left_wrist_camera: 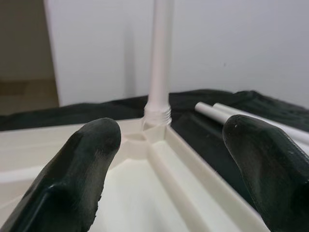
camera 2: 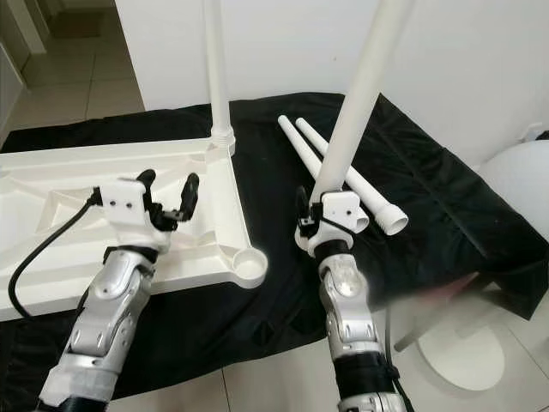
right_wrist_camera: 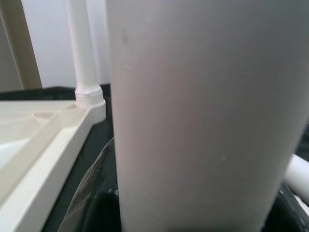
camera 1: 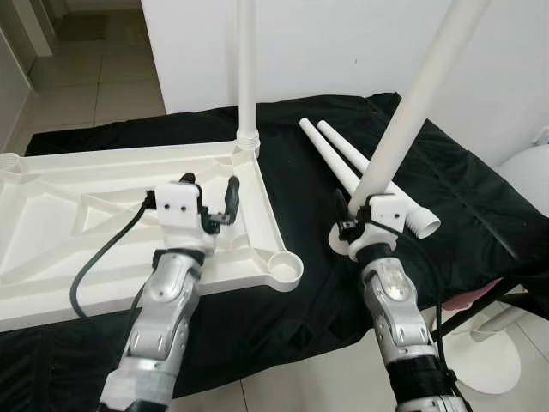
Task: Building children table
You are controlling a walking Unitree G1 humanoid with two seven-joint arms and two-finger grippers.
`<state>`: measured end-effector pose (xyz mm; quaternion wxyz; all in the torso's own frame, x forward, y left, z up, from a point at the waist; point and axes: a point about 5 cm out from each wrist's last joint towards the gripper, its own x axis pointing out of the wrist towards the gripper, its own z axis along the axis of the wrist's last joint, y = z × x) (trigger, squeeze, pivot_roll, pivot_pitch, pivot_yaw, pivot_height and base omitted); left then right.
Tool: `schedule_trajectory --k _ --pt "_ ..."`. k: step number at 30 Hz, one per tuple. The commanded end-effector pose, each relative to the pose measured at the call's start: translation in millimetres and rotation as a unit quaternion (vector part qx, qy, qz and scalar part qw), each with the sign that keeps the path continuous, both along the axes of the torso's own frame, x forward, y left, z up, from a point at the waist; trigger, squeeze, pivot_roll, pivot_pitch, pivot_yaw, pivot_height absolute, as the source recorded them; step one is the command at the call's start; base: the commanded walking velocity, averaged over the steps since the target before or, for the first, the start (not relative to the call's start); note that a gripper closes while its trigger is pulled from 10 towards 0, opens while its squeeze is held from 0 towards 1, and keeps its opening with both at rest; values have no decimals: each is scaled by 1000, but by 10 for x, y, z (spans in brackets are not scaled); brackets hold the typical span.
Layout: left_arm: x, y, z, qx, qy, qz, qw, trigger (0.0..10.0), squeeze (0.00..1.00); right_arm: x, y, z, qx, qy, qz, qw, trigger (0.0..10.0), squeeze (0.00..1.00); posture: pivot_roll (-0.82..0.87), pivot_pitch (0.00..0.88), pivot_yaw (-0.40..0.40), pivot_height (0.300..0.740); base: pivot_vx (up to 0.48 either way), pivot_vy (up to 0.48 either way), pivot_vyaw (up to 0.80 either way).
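One leg [camera 1: 412,103] clamped in the right gripper [camera 1: 364,225], left gripper [camera 1: 210,199] spread wide over the tabletop [camera 1: 86,215], holding nothing

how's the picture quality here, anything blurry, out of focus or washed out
Left eye view: evenly lit and sharp on the tabletop and left gripper. Right eye view: a hazy smear at lower right. Left wrist view: near fingers soft. Right wrist view: the held leg is a close blur.
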<state>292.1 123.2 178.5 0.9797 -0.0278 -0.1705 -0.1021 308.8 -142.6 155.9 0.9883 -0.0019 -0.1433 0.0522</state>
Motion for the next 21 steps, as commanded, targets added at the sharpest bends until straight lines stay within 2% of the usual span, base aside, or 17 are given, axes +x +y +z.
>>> schedule_trajectory --k 1,10,13,21 --pt "-24 -46 -24 22 -5 -39 999 10000 0 -19 -15 65 -2 -20 0 1000 10000 0 -28 0 -9 740 0 0 0" --pt "-72 69 -133 16 11 -10 1000 10000 0 -79 17 38 -6 -25 4 1000 10000 0 -42 5 3 740 0 0 0" --pt "-66 118 -164 16 20 1 1000 10000 0 -108 11 25 -7 -26 6 1000 10000 0 -45 11 33 740 0 0 0" --pt "-31 211 -172 39 33 15 999 10000 0 -158 -9 -12 -25 -25 19 999 10000 0 -43 9 70 740 0 0 0"
